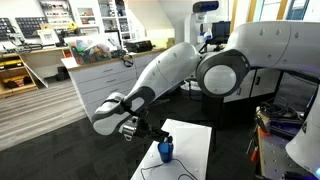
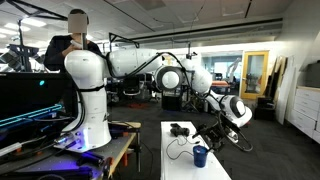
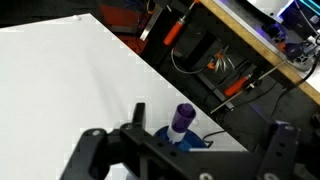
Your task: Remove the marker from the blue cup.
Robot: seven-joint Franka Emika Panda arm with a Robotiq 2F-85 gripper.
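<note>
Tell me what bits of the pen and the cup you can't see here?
1. The marker, wrist view: only its purple top and a white band show; the rest sits inside the blue cup.
2. The blue cup, wrist view: dark parts of the tool cover its lower part.
3. The tool, wrist view: the bottom edge cuts off its base.
4. The marker, both exterior views: too small to make out above the blue cup.

One blue cup [image 2: 200,156], one marker [image 3: 182,119] — one table [image 1: 192,133]

Smooth plastic blue cup [image 1: 165,152]; matt white table [image 3: 70,80].
</note>
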